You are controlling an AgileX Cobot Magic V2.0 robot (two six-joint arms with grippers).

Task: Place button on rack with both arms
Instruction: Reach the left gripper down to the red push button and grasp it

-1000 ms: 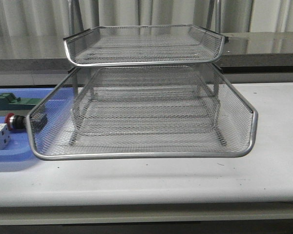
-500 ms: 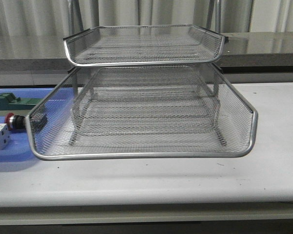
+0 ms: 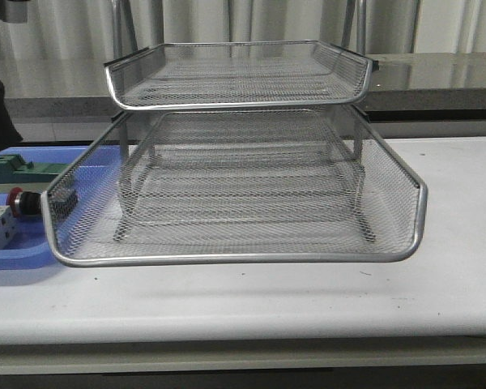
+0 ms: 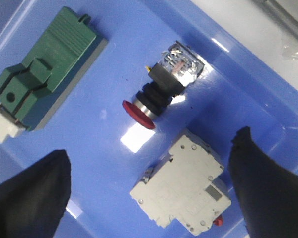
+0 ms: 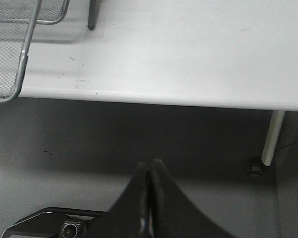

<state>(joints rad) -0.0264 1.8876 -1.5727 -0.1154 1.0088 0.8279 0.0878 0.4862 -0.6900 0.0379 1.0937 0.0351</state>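
Lying on its side in the blue tray point(image 4: 139, 44), the button point(image 4: 156, 89) sits between the green block point(image 4: 44, 64) and the white block point(image 4: 184, 186), just left of the rack point(image 3: 235, 186) on the white table point(image 3: 308, 300). The left gripper point(image 4: 149, 183) hangs above the tray with its fingers point(image 4: 35, 198) spread wide, touching nothing. The right gripper point(image 5: 149, 173) is off the table's near edge, its fingers pressed together and empty.

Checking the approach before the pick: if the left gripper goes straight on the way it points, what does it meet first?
Probably the button, lying ahead between the open fingers of the left gripper; the white block lies just beside it. Depth is unclear.
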